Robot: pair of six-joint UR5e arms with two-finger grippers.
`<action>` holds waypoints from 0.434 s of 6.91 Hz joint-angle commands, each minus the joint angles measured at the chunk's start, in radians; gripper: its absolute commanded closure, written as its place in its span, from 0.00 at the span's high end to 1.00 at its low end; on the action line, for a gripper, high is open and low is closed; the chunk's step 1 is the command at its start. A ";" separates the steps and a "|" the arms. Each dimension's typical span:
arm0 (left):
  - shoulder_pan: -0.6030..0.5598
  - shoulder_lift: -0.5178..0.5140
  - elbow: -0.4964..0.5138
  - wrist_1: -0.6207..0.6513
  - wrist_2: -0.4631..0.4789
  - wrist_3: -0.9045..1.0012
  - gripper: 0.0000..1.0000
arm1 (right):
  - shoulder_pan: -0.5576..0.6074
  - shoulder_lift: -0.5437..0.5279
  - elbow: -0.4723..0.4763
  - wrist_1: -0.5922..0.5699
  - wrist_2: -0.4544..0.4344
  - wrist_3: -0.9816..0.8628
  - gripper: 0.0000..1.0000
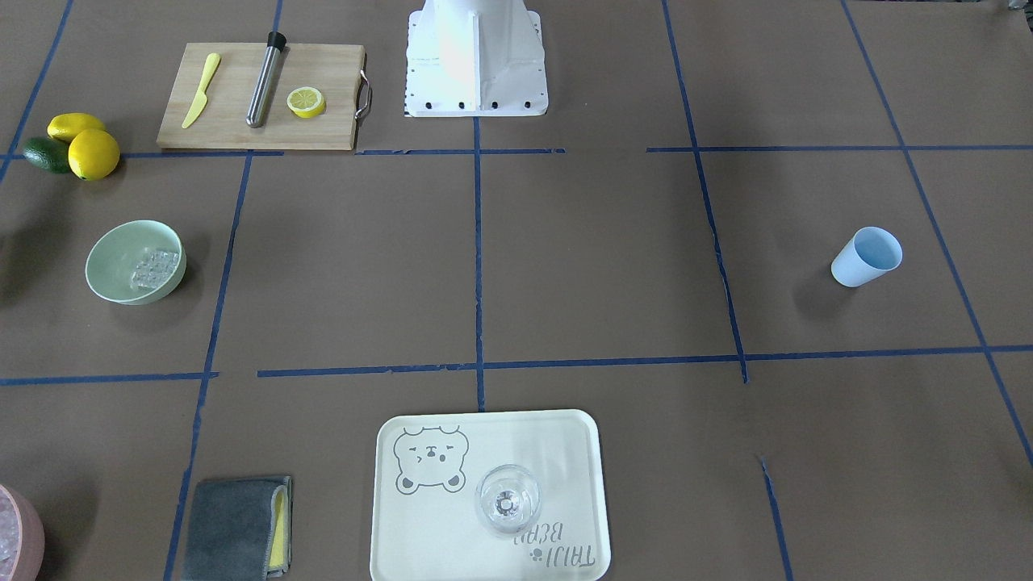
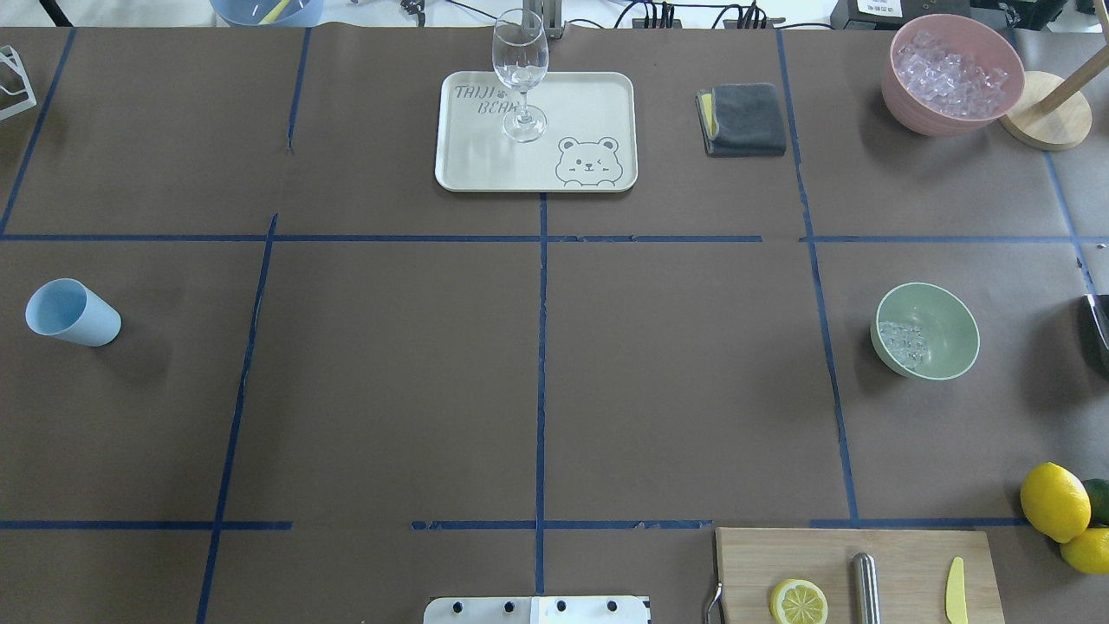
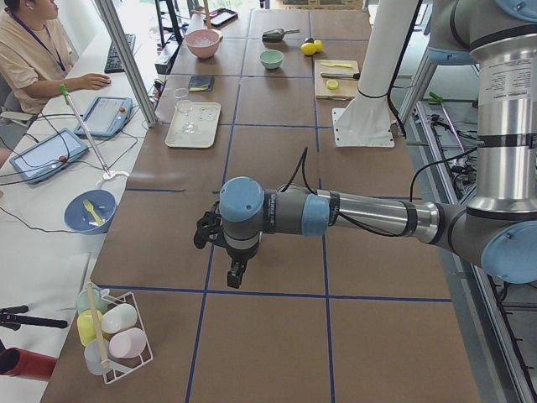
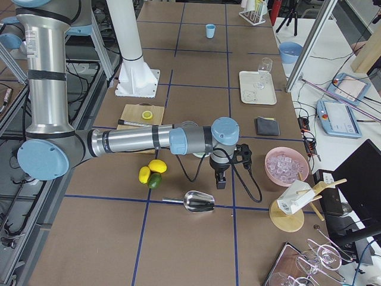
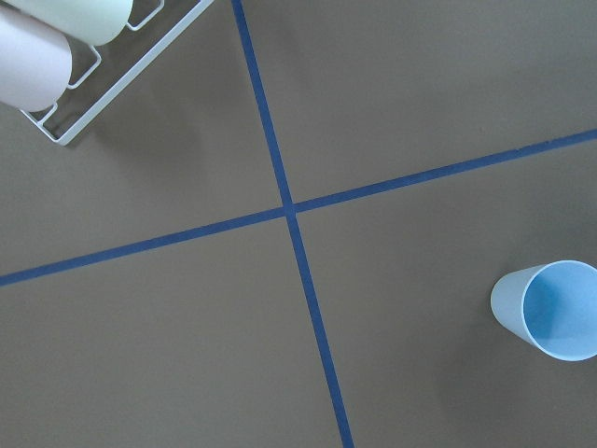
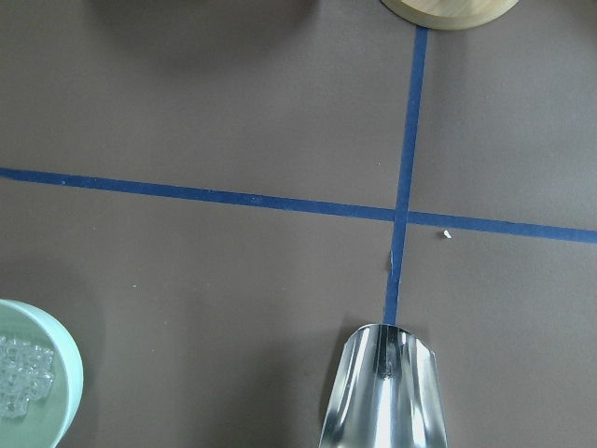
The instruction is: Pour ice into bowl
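Observation:
The mint-green bowl point(image 1: 113, 250) stands near the table's right side in the overhead view point(image 2: 949, 325) and holds a small heap of clear ice point(image 2: 903, 344), which also shows in the front view point(image 1: 155, 269). The right wrist view shows the bowl's rim point(image 6: 67, 373) at its lower left and an empty metal scoop point(image 6: 384, 392) at the bottom. My right gripper point(image 4: 220, 179) hangs above the table beside the scoop point(image 4: 199, 202). My left gripper point(image 3: 231, 273) hovers at the far left end. Neither wrist view shows fingers, so I cannot tell whether either is open or shut.
A pink bowl point(image 2: 953, 74) full of ice stands at the far right corner beside a wooden stand point(image 2: 1044, 121). A light blue cup point(image 2: 71, 314) stands at the left. A tray point(image 2: 598, 95) holds a wine glass point(image 2: 520, 65). A cutting board point(image 2: 901, 555) and lemons point(image 2: 1054, 501) are nearby.

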 commanded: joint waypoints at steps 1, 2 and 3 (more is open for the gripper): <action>0.002 0.028 0.042 0.002 -0.003 -0.008 1.00 | 0.000 0.001 -0.011 -0.003 -0.001 -0.001 1.00; 0.006 0.016 0.068 0.002 -0.001 -0.009 1.00 | 0.000 -0.004 -0.007 -0.007 0.002 -0.002 1.00; 0.006 0.008 0.078 0.000 -0.007 -0.014 1.00 | 0.000 -0.013 -0.005 -0.009 0.008 -0.002 1.00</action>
